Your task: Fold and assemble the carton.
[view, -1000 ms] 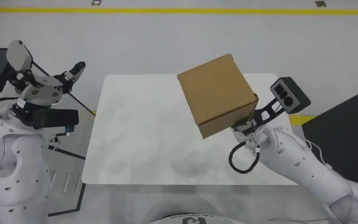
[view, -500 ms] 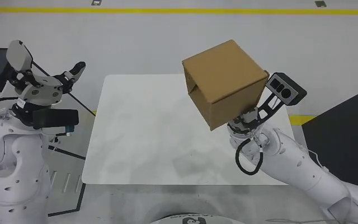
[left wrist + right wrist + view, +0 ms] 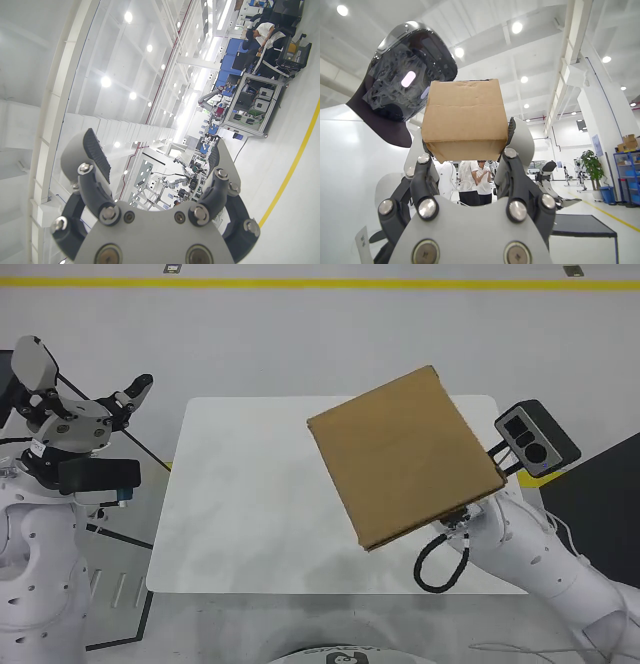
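The brown cardboard carton (image 3: pixel 405 454) hangs tilted above the right side of the white table (image 3: pixel 250 514), with the right tool (image 3: pixel 468 140) clamped on its lower edge. It already looks squared into a box, so mostly done. Probably left: closing any open flaps - I cannot tell - and setting it down. The left tool (image 3: pixel 155 147) is apart, empty, beyond the table's left edge.

A white table (image 3: pixel 240 524) stands on pale floor (image 3: pixel 300 344) crossed by a yellow line (image 3: pixel 300 283), under ceiling lamps (image 3: pixel 517 27).
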You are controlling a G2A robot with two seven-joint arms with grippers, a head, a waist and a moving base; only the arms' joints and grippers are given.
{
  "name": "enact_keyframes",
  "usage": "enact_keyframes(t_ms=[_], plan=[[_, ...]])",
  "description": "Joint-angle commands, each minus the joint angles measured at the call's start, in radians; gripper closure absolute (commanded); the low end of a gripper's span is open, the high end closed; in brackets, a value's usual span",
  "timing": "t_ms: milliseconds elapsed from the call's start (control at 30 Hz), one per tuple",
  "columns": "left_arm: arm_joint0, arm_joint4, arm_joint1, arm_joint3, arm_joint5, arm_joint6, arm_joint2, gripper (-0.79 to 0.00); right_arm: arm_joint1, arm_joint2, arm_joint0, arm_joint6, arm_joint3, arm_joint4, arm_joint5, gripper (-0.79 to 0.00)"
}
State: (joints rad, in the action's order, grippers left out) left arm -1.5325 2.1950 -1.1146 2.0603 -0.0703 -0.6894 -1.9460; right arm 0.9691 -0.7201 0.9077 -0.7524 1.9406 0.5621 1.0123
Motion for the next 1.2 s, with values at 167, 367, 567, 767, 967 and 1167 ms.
enact_keyframes(t_ms=[167, 367, 567, 767, 967, 1167], plan=[[0.000, 0.000, 0.000, 0.000, 0.000, 0.000, 0.000, -0.785, 0.003, -0.003, -0.014, -0.055, -0.016, 0.114, 0.000, 0.000], [0.000, 0.000, 0.000, 0.000, 0.000, 0.000, 0.000, -0.785, 0.001, -0.030, -0.006, 0.009, -0.010, 0.145, -0.023, 0.000], [0.000, 0.000, 0.000, 0.000, 0.000, 0.000, 0.000, -0.785, -0.020, -0.194, 0.075, 0.059, 0.017, 0.292, -0.063, 0.000], [0.000, 0.000, 0.000, 0.000, 0.000, 0.000, 0.000, -0.785, -0.033, -0.345, 0.154, 0.033, 0.084, 0.533, -0.123, 0.000], [0.000, 0.000, 0.000, 0.000, 0.000, 0.000, 0.000, -0.785, -0.037, -0.390, 0.171, 0.021, 0.114, 0.648, -0.145, 0.000], [0.000, 0.000, 0.000, 0.000, 0.000, 0.000, 0.000, -0.785, -0.044, -0.422, 0.142, 0.142, 0.165, 0.785, -0.122, 0.000]])
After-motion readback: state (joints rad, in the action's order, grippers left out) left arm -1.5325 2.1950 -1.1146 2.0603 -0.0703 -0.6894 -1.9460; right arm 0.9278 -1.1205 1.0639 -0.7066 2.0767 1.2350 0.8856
